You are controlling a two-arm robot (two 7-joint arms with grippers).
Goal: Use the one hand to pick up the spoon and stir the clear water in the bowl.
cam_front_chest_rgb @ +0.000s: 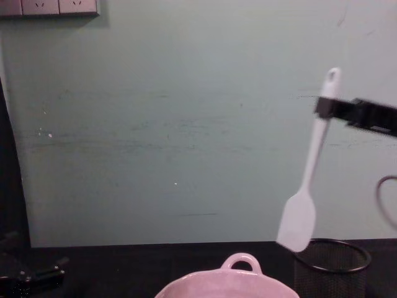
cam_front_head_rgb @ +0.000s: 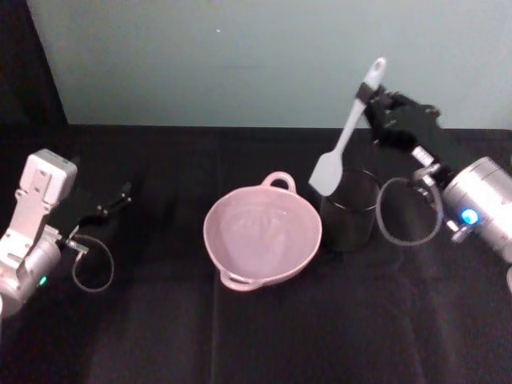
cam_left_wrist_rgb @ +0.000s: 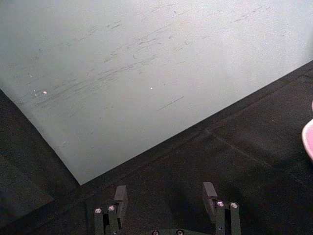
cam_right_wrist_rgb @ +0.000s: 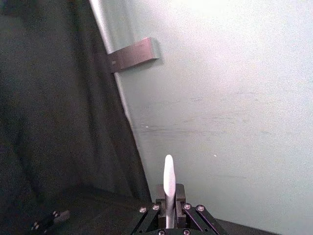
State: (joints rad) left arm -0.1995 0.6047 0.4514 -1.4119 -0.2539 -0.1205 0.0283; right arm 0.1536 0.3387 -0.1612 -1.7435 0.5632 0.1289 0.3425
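Note:
My right gripper (cam_front_head_rgb: 370, 98) is shut on the spoon (cam_front_head_rgb: 344, 140) near the top of its handle, holding it in the air above the black mesh cup (cam_front_head_rgb: 350, 210). The spoon (cam_front_chest_rgb: 308, 180) is long and white, hanging tilted with its flat pale head down, just above the cup's rim (cam_front_chest_rgb: 335, 254). In the right wrist view the spoon's handle (cam_right_wrist_rgb: 169, 188) stands clamped between the jaws. The pale pink bowl (cam_front_head_rgb: 262, 234) sits at the table's middle, left of the cup, with a loop handle (cam_front_chest_rgb: 241, 261) on its far rim. My left gripper (cam_left_wrist_rgb: 166, 196) rests open at the far left.
Black cloth covers the table (cam_front_head_rgb: 160, 320). A pale green wall (cam_front_head_rgb: 240, 56) stands right behind it. A cable loop (cam_front_head_rgb: 408, 212) hangs off the right wrist beside the mesh cup. A dark curtain (cam_right_wrist_rgb: 49, 98) closes off one side.

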